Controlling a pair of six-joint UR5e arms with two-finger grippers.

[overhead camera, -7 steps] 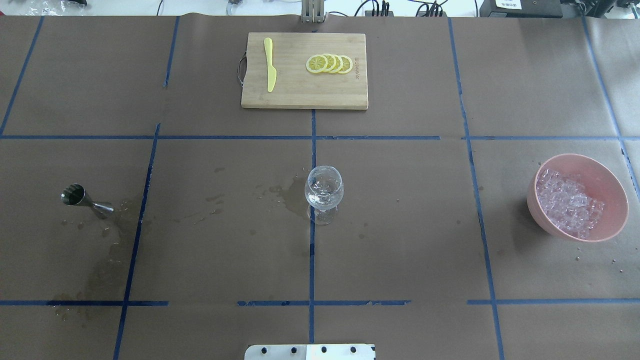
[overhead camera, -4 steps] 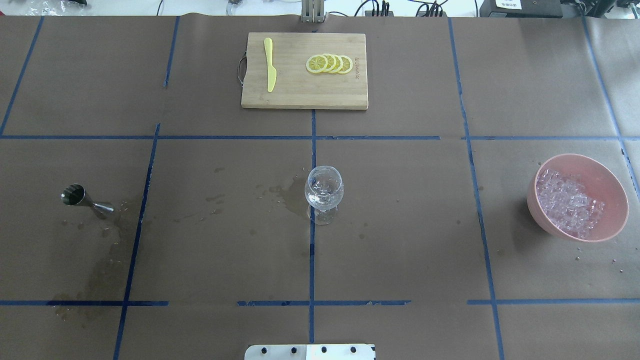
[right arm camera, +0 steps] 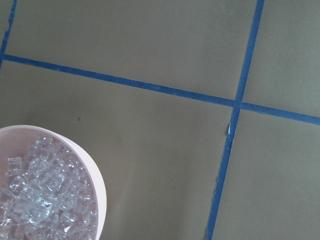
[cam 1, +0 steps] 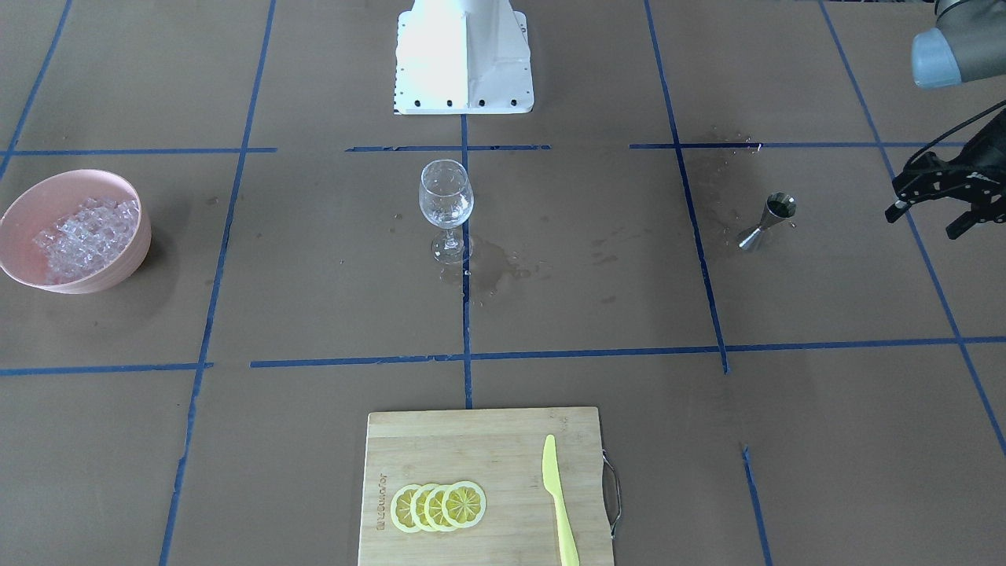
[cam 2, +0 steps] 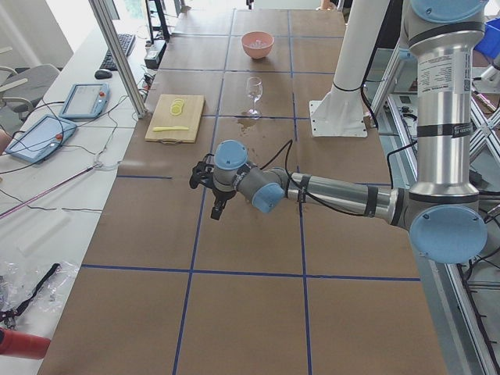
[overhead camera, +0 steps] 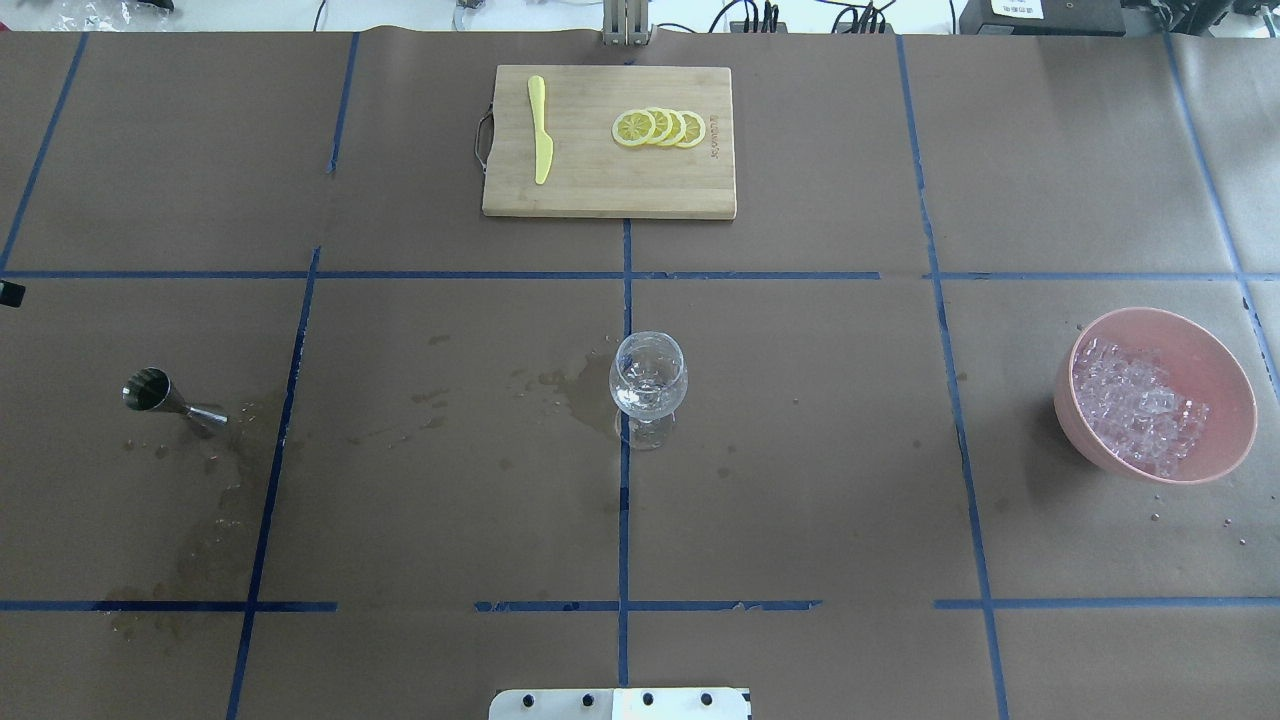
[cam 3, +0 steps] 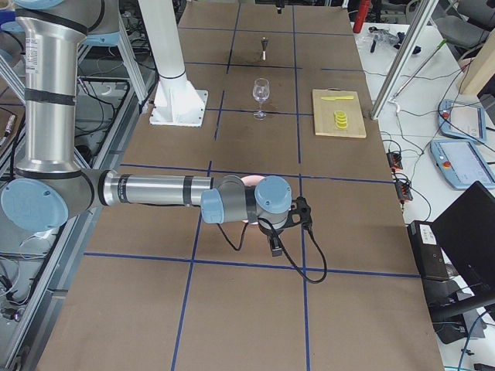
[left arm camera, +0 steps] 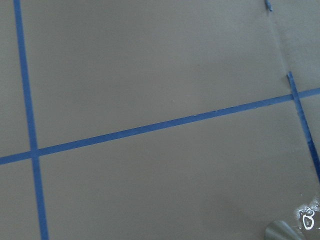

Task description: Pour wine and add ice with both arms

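Two arms hang over the brown worktop (overhead camera: 800, 500), one near each end. The left arm (cam 2: 336, 191) reaches out low by the left end. Its left gripper (cam 1: 923, 222) hangs above the paper, near the small metal cup (cam 1: 766, 224) but not touching it. We see its two jaws apart, with nothing between them.

The wine (cam 1: 783, 207) is a little dark pool in the top of that metal cup. The cup stands upright near the left end, with wet marks (overhead camera: 215, 520) on the paper beside it.

The right arm (cam 3: 155, 189) reaches out by the right end. The right gripper (cam 3: 275, 246) hangs close to the pink bowl (overhead camera: 1225, 370). Its jaws are apart, with nothing between them.

Lots of ice (overhead camera: 1135, 405) is heaped in the pink bowl near the right end.

A wine glass (overhead camera: 648, 385) stands upright in the middle of the worktop, well apart from both grippers.

By the middle of the far edge lies a wooden board (overhead camera: 600, 185). On it are four lemon slices (overhead camera: 660, 128) and a yellow knife (overhead camera: 540, 130).
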